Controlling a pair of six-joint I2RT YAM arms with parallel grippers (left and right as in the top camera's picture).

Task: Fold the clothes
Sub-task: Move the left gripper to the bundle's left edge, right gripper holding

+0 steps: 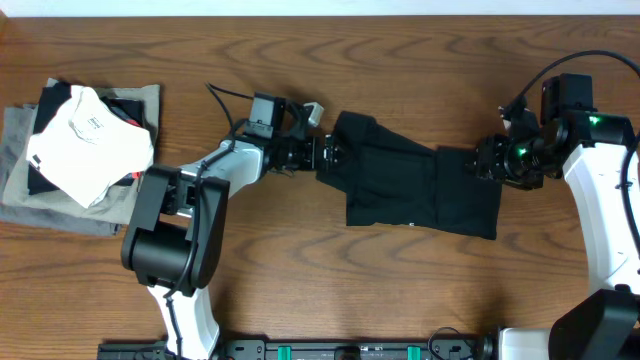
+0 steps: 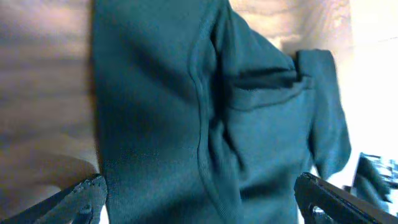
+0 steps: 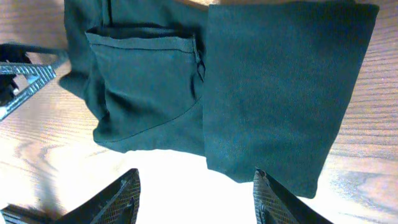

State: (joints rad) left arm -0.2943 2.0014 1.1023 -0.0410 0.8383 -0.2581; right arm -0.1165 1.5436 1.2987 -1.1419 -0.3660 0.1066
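The plain black soft short-sleeved T-shirt lies at the middle of the tabletop, folded into a rough band with its left end rumpled. The left jaws and right jaws stand released at its ends. Further folds probably remain.

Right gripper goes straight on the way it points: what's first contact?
The T-shirt, its near edge just ahead of the open right gripper. It may graze the table first; height is unclear.

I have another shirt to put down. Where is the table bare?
Bare wood: the far strip behind the T-shirt, and the near patch in front of it. Crowded: the pile at the left edge, and the left hand and right hand at the T-shirt's ends.
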